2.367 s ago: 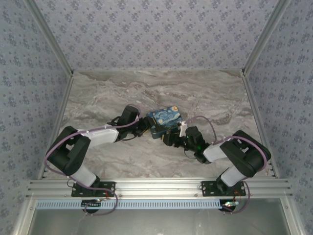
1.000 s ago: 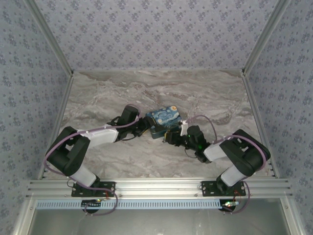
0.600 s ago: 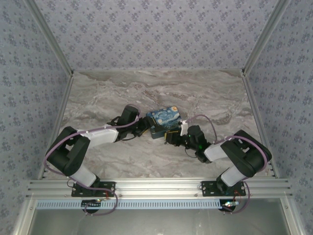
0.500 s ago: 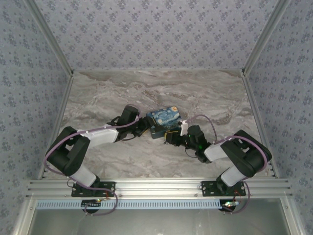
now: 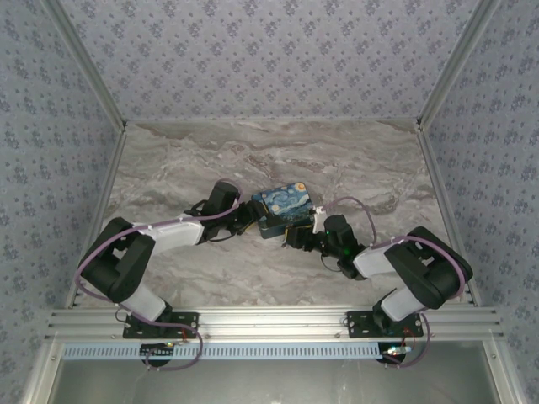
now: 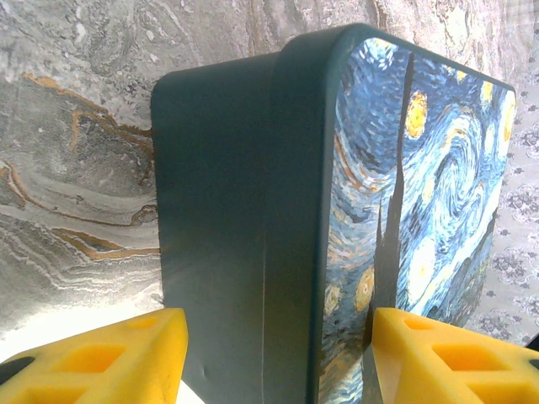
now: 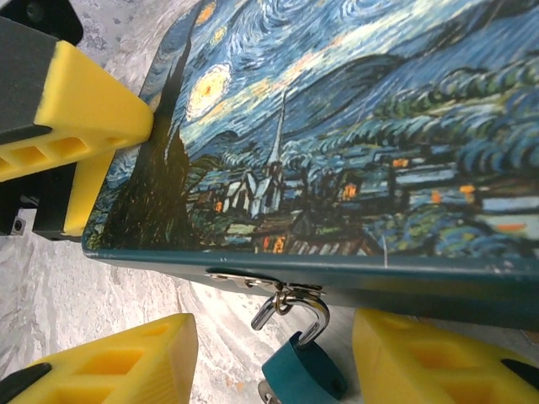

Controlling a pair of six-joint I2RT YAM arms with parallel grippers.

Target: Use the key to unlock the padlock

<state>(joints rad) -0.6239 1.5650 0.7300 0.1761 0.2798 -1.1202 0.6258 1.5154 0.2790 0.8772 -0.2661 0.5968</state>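
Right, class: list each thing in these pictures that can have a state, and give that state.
box: lid shut.
hasp: down, with the padlock's shackle through it.
padlock: hanging from the hasp; cannot tell whether it is locked.
left gripper: closed on the box.
right gripper: open, a finger on either side of the padlock, not touching it.

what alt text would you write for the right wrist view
A small teal padlock hangs by its shackle from the metal hasp on the edge of a swirl-painted box. The yellow fingers of the right gripper stand open on either side of it.
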